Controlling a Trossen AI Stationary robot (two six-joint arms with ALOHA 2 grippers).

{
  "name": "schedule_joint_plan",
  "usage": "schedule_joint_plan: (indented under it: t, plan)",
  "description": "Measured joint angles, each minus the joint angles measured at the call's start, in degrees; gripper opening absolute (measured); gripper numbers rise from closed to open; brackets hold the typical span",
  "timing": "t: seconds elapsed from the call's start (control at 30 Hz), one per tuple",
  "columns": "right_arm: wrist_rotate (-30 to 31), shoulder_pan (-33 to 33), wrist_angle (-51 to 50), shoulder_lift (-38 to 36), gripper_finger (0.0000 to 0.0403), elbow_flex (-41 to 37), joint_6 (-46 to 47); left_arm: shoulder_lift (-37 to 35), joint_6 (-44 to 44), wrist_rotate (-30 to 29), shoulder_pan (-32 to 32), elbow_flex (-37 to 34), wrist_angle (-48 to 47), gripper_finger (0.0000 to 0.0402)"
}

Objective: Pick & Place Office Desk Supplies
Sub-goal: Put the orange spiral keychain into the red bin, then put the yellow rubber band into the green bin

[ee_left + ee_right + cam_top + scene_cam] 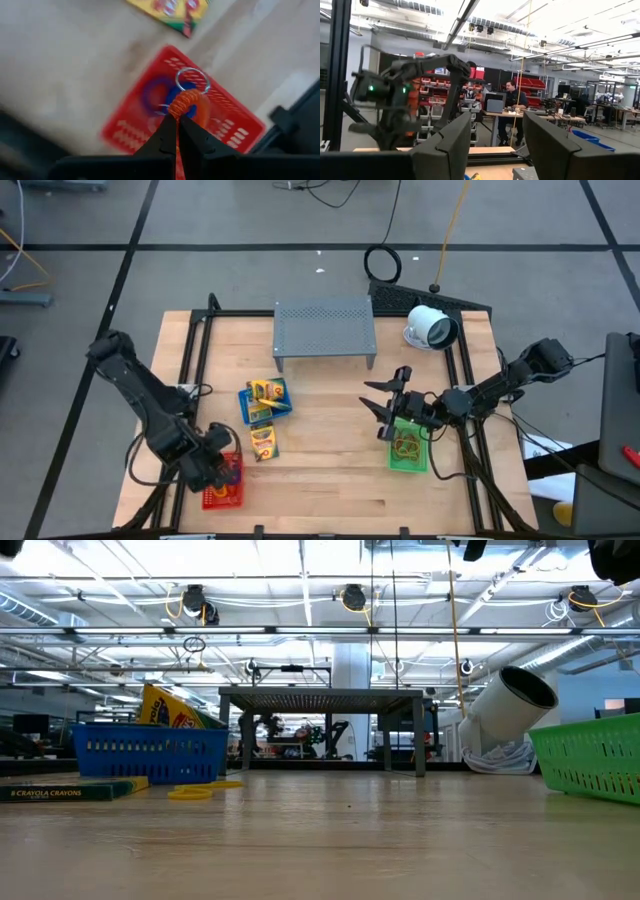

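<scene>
My left gripper (222, 470) hangs over the red basket (145, 125) at the table's near left, shut on an orange coiled band (186, 102) that carries a metal ring (192, 80). Purple and blue bands (159, 94) lie in that basket. A yellow crayon pack (262, 442) lies flat on the table beside it. Another pack stands in the blue basket (265, 400). My right gripper (390, 405) stands open in the air at the green basket's (408, 448) far end, nothing between its fingers (447, 145). My left gripper pinches the orange coiled band between its two fingertips (167, 131), coming from above and pointing down. The band's loop (192, 100) and its metal ring stick out past the fingertips, above the red basket's inside. Whether the band touches the basket I cannot tell.
A grey perforated stand (325, 330) sits at the table's far middle and a white round device (432, 327) at the far right. Yellow loops (190, 793) lie on the wood near the blue basket. Bare wood lies at the table's middle and near edge.
</scene>
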Motion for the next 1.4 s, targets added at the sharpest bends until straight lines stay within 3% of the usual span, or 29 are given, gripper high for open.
schedule_joint_plan:
  t: [0.13, 0.3, 0.9, 1.17, 1.3, 1.4]
  plan:
    - [-0.01, 0.0, 0.0, 0.0, 0.0169, 0.0, 0.0, -0.12, -3.49, 1.79, -1.74, -7.94, 9.99, 0.0004]
    - [-0.03, 0.0, 0.02, 0.0, 0.0169, 0.0, 0.87, -0.12, -5.94, 4.65, -2.86, -12.07, 11.06, 0.0005]
    - [-0.03, 0.0, 0.0, 0.0, 0.0169, 0.0, 0.85, -0.12, -4.89, 5.6, -2.6, -12.4, 12.4, 0.0136]
    - [-0.03, 0.0, 0.0, 0.0, 0.0169, 0.0, 0.91, -0.14, 4.75, 5.45, 0.14, -7.0, 12.82, 0.0153]
    - [-0.05, 0.0, 0.0, 0.0, 0.0169, 0.0, 1.27, -0.14, 10.41, 0.49, 1.69, -0.91, 10.27, 0.0151]
    - [-0.2, 0.0, 0.0, 0.0, 0.0169, 0.0, 1.58, -0.14, 16.66, -9.83, 1.85, 5.36, 7.83, 0.0152]
